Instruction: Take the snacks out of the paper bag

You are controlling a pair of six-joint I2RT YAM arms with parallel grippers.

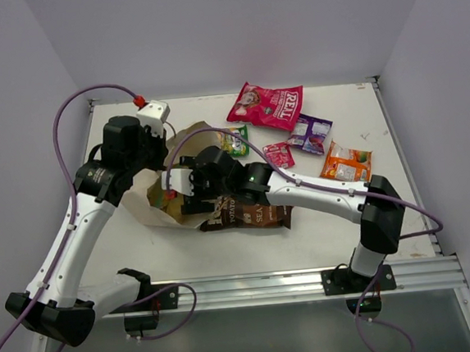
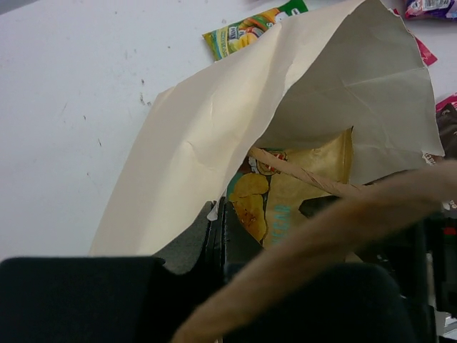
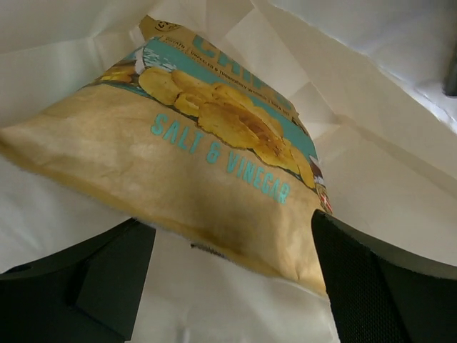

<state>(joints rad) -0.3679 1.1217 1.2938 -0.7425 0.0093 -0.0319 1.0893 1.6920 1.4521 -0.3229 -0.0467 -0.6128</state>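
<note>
The cream paper bag (image 1: pixel 143 205) lies on its side, mouth toward the right. My left gripper (image 1: pixel 154 171) is shut on the bag's upper edge (image 2: pixel 214 128), with the pinch point (image 2: pixel 218 214) at the paper's rim. A brown string handle (image 2: pixel 321 229) crosses in front of that camera. My right gripper (image 1: pixel 175 199) is open inside the bag's mouth. Its fingers (image 3: pixel 385 279) stand either side of the lower edge of a tan-yellow salt and vinegar chip bag (image 3: pixel 193 171), also visible in the left wrist view (image 2: pixel 300 179). The gripper's midpoint (image 3: pixel 235 286) sits just above that edge.
A dark brown chip bag (image 1: pixel 247 214) lies right beside the paper bag under my right arm. Further back and right lie a red-pink bag (image 1: pixel 266 106), a green packet (image 1: pixel 236 140), a small pink packet (image 1: pixel 278 154), a purple packet (image 1: pixel 311 132) and an orange packet (image 1: pixel 347 162).
</note>
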